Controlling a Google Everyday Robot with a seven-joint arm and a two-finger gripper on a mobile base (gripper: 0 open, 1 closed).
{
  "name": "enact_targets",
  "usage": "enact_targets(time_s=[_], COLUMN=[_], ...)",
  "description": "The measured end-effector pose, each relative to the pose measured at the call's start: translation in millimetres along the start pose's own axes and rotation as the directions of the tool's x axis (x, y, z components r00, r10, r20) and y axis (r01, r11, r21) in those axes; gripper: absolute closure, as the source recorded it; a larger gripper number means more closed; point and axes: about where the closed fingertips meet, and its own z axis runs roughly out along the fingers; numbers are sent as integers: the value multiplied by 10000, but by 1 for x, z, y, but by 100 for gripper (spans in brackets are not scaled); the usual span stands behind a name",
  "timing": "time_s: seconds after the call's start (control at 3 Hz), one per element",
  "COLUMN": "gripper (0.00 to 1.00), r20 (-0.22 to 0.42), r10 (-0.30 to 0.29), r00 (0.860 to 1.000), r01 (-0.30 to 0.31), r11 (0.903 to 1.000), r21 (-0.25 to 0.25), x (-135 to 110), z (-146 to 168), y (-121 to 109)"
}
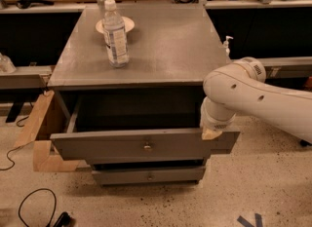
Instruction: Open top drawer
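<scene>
**One drawer open, one claw at its right end**

The top drawer (146, 145) stood well out from the grey cabinet, its flat front forward of the cabinet's body and its deep dark inside open to view behind it. One small round knob (146, 146) sat at the middle of that front. Below it, one narrower drawer front (148, 175) showed, set further back and closed, with one small knob of its own. Any third drawer could not be made out under the open one.

The one white arm (265, 99) came in from the right and bent down to the drawer's right end. Its claw (211, 133) sat at the top edge of the drawer front near the right corner, only a tan tip showing below the round wrist. Whether the claw was open or closed there, I cannot tell.

On the counter (170, 46) stood one clear water bottle (116, 33), upright, toward the front left. One small pale plate (126, 24) lay just behind it, partly covered by the bottle in this view.

Beyond the counter's right edge stood one small pump bottle (226, 43). One piece of brown cardboard (41, 138) leaned at the cabinet's left side, beside the drawer's left end. One black cable (29, 206) looped on the speckled floor at lower left.
</scene>
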Motion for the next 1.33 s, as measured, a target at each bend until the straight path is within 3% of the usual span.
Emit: enact_targets(time_s=[0.33, 0.67, 1.0, 1.33], gripper=[100, 100, 100, 100], r20=[0, 16, 20, 128], r10=[0, 473, 502, 1239], r00=[10000, 9989, 9987, 9922], r01=[0, -473, -502, -1235], r11=[10000, 9988, 9987, 9919], r21=[0, -101, -108, -284], x=[0, 1, 1, -2], z=[0, -17, -18, -45], y=[0, 36, 38, 98])
